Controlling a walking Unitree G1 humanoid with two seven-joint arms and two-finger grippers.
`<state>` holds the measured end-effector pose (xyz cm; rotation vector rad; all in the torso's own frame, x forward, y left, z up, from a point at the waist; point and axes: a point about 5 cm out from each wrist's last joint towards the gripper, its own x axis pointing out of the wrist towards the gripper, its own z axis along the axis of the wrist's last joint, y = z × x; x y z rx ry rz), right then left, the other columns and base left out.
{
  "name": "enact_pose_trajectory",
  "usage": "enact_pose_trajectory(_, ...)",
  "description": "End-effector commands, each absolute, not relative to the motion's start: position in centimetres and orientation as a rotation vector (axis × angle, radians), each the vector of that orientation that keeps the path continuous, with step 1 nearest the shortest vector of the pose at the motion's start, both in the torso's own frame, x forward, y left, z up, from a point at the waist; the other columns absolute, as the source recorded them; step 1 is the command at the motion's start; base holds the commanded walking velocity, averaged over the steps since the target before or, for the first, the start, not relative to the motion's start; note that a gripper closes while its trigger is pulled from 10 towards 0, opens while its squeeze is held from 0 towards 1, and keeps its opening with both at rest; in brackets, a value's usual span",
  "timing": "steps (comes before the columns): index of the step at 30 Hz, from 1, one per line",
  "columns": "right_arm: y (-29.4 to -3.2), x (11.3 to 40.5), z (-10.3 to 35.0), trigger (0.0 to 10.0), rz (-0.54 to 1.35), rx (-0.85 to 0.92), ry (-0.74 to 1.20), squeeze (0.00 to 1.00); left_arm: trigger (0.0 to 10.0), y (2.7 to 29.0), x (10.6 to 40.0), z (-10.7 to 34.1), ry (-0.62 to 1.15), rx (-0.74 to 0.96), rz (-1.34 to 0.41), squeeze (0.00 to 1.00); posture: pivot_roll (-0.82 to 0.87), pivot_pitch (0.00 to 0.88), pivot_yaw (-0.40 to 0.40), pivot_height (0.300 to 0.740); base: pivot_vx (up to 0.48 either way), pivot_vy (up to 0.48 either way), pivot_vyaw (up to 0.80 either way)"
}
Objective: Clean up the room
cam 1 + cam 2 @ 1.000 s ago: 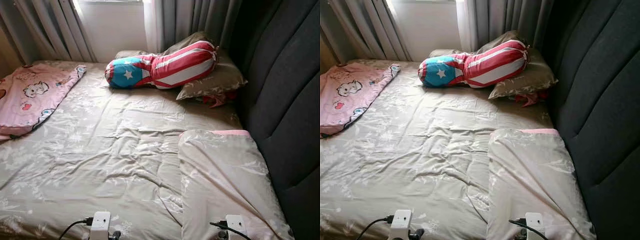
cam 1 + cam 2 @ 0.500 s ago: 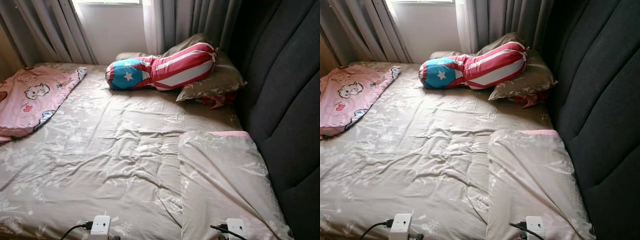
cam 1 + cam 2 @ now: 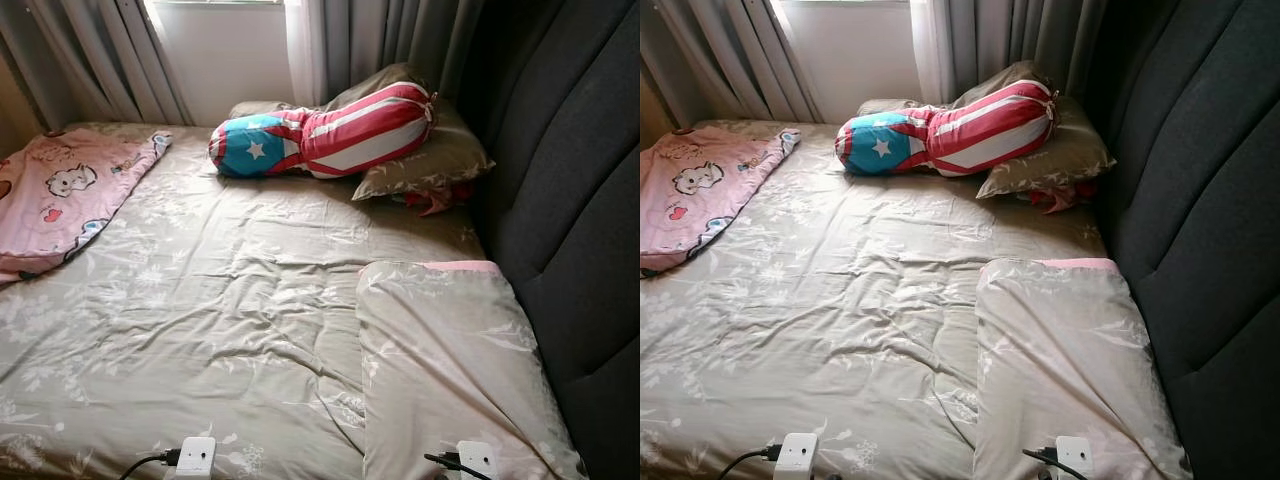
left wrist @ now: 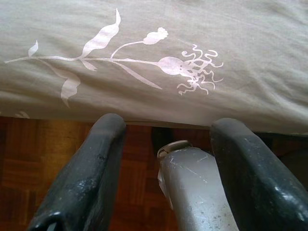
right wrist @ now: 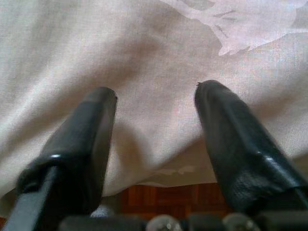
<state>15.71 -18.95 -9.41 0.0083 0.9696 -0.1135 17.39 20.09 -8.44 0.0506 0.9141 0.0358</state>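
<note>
Both hands sit low at the bed's near edge with fingers spread wide, holding nothing: left hand (image 4: 166,159) by the floral sheet (image 4: 192,29), right hand (image 5: 156,144) against the pale folded blanket. Further up the bed (image 3: 220,300) lie a stars-and-stripes bolster (image 3: 320,130) near the headboard (image 3: 570,200) and a pink blanket (image 3: 60,195) on the left.

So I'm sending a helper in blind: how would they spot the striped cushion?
Start at the dark padded headboard and follow the bed toward the curtained window. There, propped on a beige pillow, lies the long bolster. Nothing else has its red and white stripes or blue, white-starred end.
</note>
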Motion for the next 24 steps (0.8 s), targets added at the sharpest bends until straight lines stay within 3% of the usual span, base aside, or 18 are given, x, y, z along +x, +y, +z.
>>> enact_pose_trajectory(1, -19.2, 15.3, -9.6, 10.0, -0.123, 0.014, 0.982, 1.0, 10.0, 20.5, 16.9, -8.6, 0.938, 0.074, 0.03, 0.0, -0.05, 0.049, -0.013, 0.74, 0.0, 0.0, 0.0)
enact_pose_trajectory(4, -19.2, 15.3, -9.6, 10.0, -0.126, 0.014, 0.984, 1.0, 10.0, 20.6, 17.0, -8.6, 0.936, 0.075, 0.032, 0.0, -0.05, 0.053, -0.012, 0.74, 0.0, 0.0, 0.0)
enact_pose_trajectory(5, -19.2, 15.2, -9.6, 10.0, -0.12, 0.016, 0.99, 0.0, 10.0, 20.7, 17.1, -8.5, 0.931, 0.075, 0.037, 0.0, -0.05, 0.058, -0.01, 0.74, 0.0, 0.0, 0.0)
enact_pose_trajectory(17, -18.8, 15.7, -9.4, 10.0, -0.089, -0.002, 0.973, 0.0, 10.0, 21.1, 17.4, -8.3, 0.921, 0.032, 0.102, 0.0, -0.04, 0.065, -0.011, 0.74, 0.0, 0.0, 0.07)
enact_pose_trajectory(24, -18.9, 15.6, -9.4, 10.0, -0.111, 0.029, 0.974, 0.0, 10.0, 21.4, 17.0, -8.5, 0.933, 0.031, 0.102, 0.0, -0.04, 0.072, -0.012, 0.74, 0.0, 0.431, 0.28)
